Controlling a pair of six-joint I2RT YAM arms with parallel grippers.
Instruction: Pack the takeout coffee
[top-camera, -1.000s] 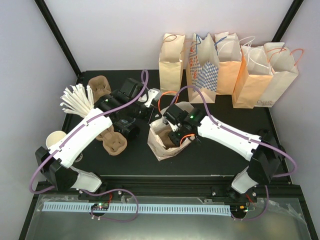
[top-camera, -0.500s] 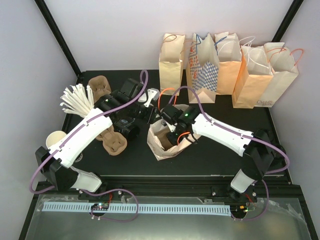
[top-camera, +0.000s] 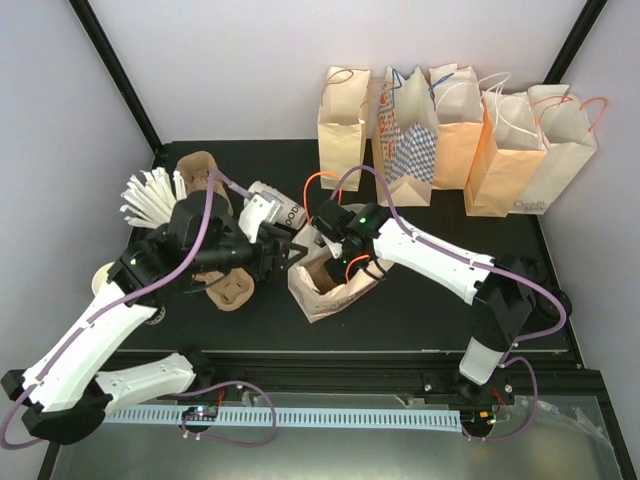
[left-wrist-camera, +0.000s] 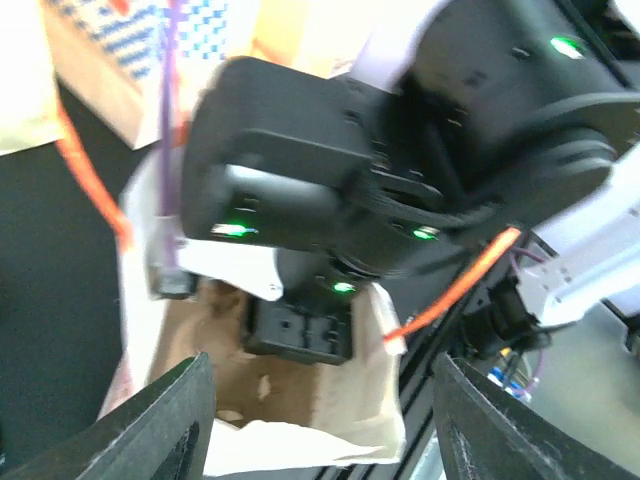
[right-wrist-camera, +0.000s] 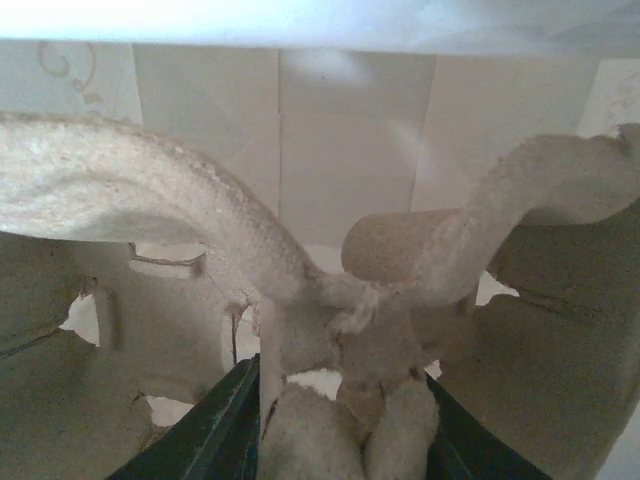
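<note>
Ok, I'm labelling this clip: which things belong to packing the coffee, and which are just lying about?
In the job: takeout coffee; open bag; cup carrier inside it, gripped by the right gripper.
Lying about: straws; spare carriers; plain cup; standing bags.

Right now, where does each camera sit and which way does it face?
Top external: above, behind the bases, looking down on the black table; both arms, left gripper, right gripper show.
Left wrist: on the left arm, facing the open brown paper bag; own open fingers show.
Right wrist: inside that bag, facing the brown moulded-pulp cup carrier its fingers pinch.
Shared: top and left wrist show the bag.
</note>
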